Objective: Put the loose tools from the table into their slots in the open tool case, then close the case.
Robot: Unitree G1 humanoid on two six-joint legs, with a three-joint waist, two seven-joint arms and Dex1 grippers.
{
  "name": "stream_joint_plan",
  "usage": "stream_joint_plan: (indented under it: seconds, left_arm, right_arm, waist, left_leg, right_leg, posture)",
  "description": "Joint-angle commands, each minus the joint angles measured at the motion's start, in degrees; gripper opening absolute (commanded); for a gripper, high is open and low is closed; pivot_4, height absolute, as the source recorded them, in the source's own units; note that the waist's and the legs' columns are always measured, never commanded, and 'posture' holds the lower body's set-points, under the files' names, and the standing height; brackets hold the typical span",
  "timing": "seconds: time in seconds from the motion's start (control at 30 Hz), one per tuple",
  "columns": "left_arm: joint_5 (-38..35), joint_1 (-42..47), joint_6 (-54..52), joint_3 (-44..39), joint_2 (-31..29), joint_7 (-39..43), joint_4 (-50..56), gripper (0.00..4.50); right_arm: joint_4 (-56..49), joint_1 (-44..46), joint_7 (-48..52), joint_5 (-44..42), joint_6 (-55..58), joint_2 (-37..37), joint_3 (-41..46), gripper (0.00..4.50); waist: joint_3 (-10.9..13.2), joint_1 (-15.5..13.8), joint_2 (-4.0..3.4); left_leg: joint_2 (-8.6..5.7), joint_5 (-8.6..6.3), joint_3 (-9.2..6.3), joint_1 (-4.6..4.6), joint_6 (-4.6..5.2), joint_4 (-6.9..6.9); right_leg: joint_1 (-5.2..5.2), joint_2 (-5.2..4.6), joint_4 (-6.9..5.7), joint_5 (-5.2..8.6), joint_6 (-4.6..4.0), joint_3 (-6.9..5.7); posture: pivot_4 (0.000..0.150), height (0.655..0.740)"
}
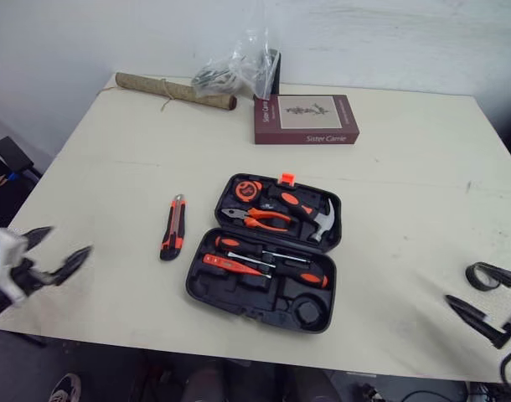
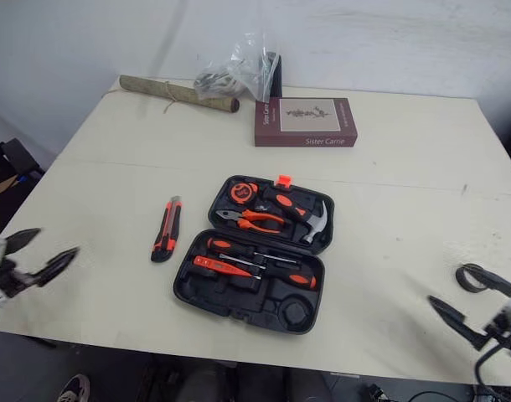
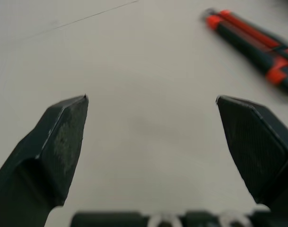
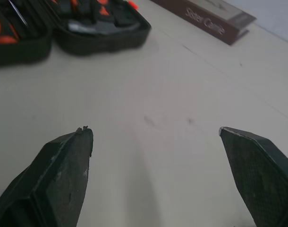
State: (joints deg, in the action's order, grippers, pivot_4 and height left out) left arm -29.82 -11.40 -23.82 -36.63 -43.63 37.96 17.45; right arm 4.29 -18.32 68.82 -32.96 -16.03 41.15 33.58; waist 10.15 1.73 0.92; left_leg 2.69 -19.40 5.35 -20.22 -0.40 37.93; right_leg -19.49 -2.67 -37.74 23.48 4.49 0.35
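An open black tool case [image 1: 268, 251] lies in the middle of the table, holding a hammer [image 1: 310, 213], pliers [image 1: 260, 218], a tape measure [image 1: 250, 190] and screwdrivers [image 1: 268, 264]. Left of the case a black and orange utility knife [image 1: 172, 227] lies loose on the table; it is also seen in the left wrist view [image 3: 255, 45]. My left gripper [image 1: 56, 249] hovers open over the table's front left edge, well left of the knife. My right gripper [image 1: 483, 299] stands open near the front right edge, apart from the case [image 4: 63, 28].
At the back of the table [image 1: 406, 184] sit a maroon box [image 1: 306, 119], a rolled brown mat [image 1: 173, 90] and a clear plastic bag [image 1: 239, 67] of items. A white wall stands behind. The table's edges are close to both grippers.
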Motion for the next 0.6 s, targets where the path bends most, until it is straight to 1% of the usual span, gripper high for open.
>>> stream_joint_plan:
  seconds: [0.03,0.13,0.2,0.27,0.37,0.43,0.5,0.6]
  left_arm:
    - [-4.8,2.9,-13.7,4.8,2.6,-11.7,13.8,4.41]
    - [-4.0,6.6,-21.2,10.6,6.8,-20.8,19.6,4.41]
    - [-1.2,9.0,-24.2,14.4,10.6,-27.3,21.3,4.41]
    - [0.8,10.5,-26.8,17.7,13.8,-31.9,21.9,4.41]
    - [4.7,13.0,-27.7,23.4,17.7,-36.3,21.3,4.41]
    - [7.5,15.1,-28.1,25.7,19.4,-38.8,19.5,4.41]
    - [9.4,16.5,-30.0,26.6,20.3,-40.8,18.3,4.41]
    - [10.9,17.4,-30.7,27.7,20.3,-40.3,17.1,4.41]
  right_arm:
    - [-10.0,1.5,-1.9,-4.6,4.3,-1.9,-3.3,4.50]
    - [-14.9,3.4,-2.5,-5.6,6.3,-3.5,-7.0,4.50]
    - [-17.5,4.8,-2.7,-6.4,7.4,-4.4,-8.9,4.50]
    - [-19.2,5.3,-2.6,-6.9,8.6,-4.7,-10.2,4.50]
    - [-18.7,5.3,-0.7,-6.6,8.3,-4.8,-10.9,4.50]
    - [-17.3,5.2,1.0,-6.2,7.6,-4.9,-11.3,4.50]
    - [-16.7,5.2,2.0,-5.9,7.5,-5.0,-11.6,4.50]
    - [-16.3,5.5,2.3,-5.7,7.4,-5.4,-12.0,4.50]
  waist:
    - [0.0,0.0,-0.05]
    - [0.0,-0.1,-0.06]
    - [0.0,-0.1,-0.06]
    - [0.0,-0.2,-0.04]
    - [0.0,-0.2,-0.03]
    - [0.0,-0.4,-0.01]
    - [0.0,-0.4,0.00]
    - [0.0,-0.1,-0.01]
  left_leg:
    - [0.00,0.01,0.00,0.00,-0.01,0.00]
    - [0.01,0.02,0.00,0.00,-0.04,0.02]
    - [0.02,0.06,-0.01,0.00,-0.08,0.05]
    - [0.02,0.07,-0.01,-0.02,-0.08,0.11]
    - [0.02,0.07,-0.01,-0.02,-0.08,0.15]
    - [0.02,0.07,-0.01,-0.04,-0.07,0.19]
    - [0.02,0.08,-0.02,-0.04,-0.06,0.22]
    - [0.03,0.08,-0.01,-0.03,-0.06,0.21]
  right_leg:
    - [0.01,0.02,0.00,0.00,0.00,0.00]
    - [0.02,0.09,0.02,0.00,0.01,0.03]
    - [0.01,0.15,0.02,-0.01,0.01,0.03]
    - [0.01,0.16,0.01,-0.01,0.01,0.06]
    - [0.02,0.18,0.01,-0.01,0.02,0.07]
    - [0.03,0.18,0.03,-0.01,0.02,0.06]
    - [0.04,0.18,0.03,-0.01,0.02,0.06]
    - [0.03,0.19,0.02,-0.01,0.02,0.07]
  posture:
    - [0.150,0.7400]
    - [0.150,0.7400]
    - [0.150,0.7400]
    - [0.150,0.7400]
    - [0.150,0.7400]
    - [0.150,0.7400]
    - [0.150,0.7400]
    - [0.150,0.7400]
